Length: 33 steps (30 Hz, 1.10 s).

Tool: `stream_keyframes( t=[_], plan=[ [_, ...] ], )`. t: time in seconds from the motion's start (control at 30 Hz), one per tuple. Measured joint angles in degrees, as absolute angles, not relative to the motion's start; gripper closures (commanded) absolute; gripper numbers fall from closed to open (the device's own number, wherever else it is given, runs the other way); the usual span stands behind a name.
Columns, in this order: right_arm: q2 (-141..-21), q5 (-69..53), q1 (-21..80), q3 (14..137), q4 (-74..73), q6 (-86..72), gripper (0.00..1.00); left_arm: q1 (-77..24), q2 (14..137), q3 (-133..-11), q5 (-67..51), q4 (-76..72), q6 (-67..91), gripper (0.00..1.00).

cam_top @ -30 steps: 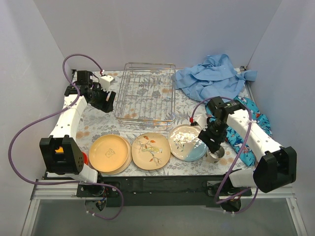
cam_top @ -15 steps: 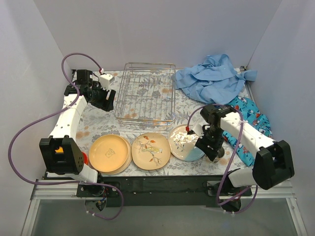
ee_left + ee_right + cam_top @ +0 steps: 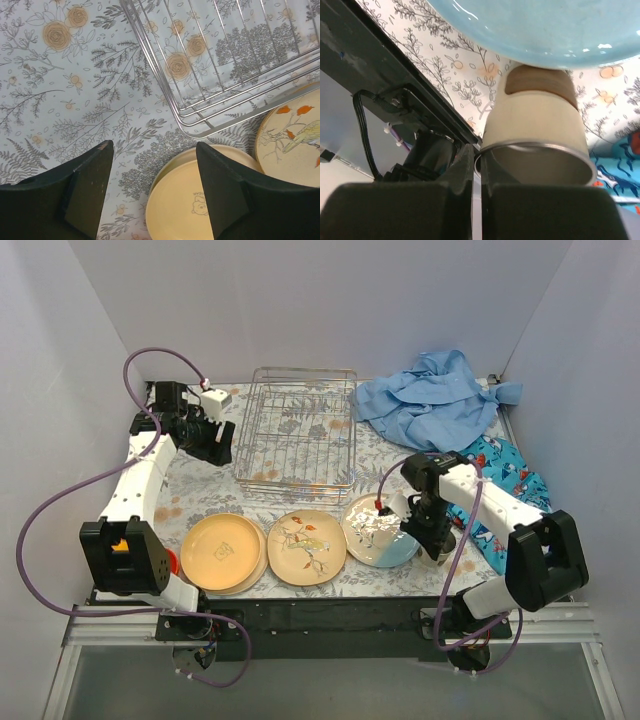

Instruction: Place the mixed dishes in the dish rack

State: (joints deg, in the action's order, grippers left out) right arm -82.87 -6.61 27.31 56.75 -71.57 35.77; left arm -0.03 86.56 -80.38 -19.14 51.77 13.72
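Pinching the cup (image 3: 535, 120) by its thin rim, the right gripper (image 3: 478, 162) is clamped shut, lower right of the overhead frame, just beside the blue plate (image 3: 530, 25). The cup looks light, stiff, slick and breakable, so the rim suits. The left gripper (image 3: 155, 185) hangs open beside the rack (image 3: 210, 131).

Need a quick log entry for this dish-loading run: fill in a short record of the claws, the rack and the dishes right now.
left claw: open, empty, over the table between rack and yellow plate
right claw: shut on the rim of the cup, beside the blue-and-cream plate
rack: no dishes inside
plates: yellow plate, bird plate, blue-and-cream plate in a row, flat on the table near its front edge
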Motion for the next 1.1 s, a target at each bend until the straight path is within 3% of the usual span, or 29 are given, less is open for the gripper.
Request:
stream_keyframes(
  t=[0.17, 0.3, 0.6, 0.67, 0.83, 0.97, 1.1],
  plan=[
    [-81.4, -5.0, 27.4, 61.3, -74.1, 35.1, 0.99, 0.0, 86.8, -83.8, -23.9, 51.2, 20.4, 0.24],
    [-81.1, -4.2, 27.4, 73.2, -75.1, 35.4, 0.99, 0.0, 86.8, -88.7, -30.8, 45.2, 30.9, 0.16],
    [-84.6, -3.3, 27.4, 95.9, -64.1, 31.7, 0.99, -0.2, 94.8, -90.2, -50.7, 15.7, 69.8, 0.13],
    [-84.0, -3.2, 27.6, 94.6, -56.5, 29.6, 0.99, -0.4, 98.4, -88.4, -53.2, 9.2, 79.3, 0.02],
    [-76.1, -0.1, 30.9, 78.1, -28.5, 25.7, 0.99, -1.3, 106.0, -88.3, -55.4, 3.8, 92.6, 0.02],
    [-71.5, 9.3, 39.8, 64.9, -8.0, 27.0, 0.99, -1.7, 106.8, -88.0, -57.1, 0.5, 103.2, 0.02],
    [-73.3, 18.9, 49.1, 59.7, 9.1, 31.0, 0.99, -2.8, 106.4, -86.0, -56.9, -3.5, 109.8, 0.02]
  ],
)
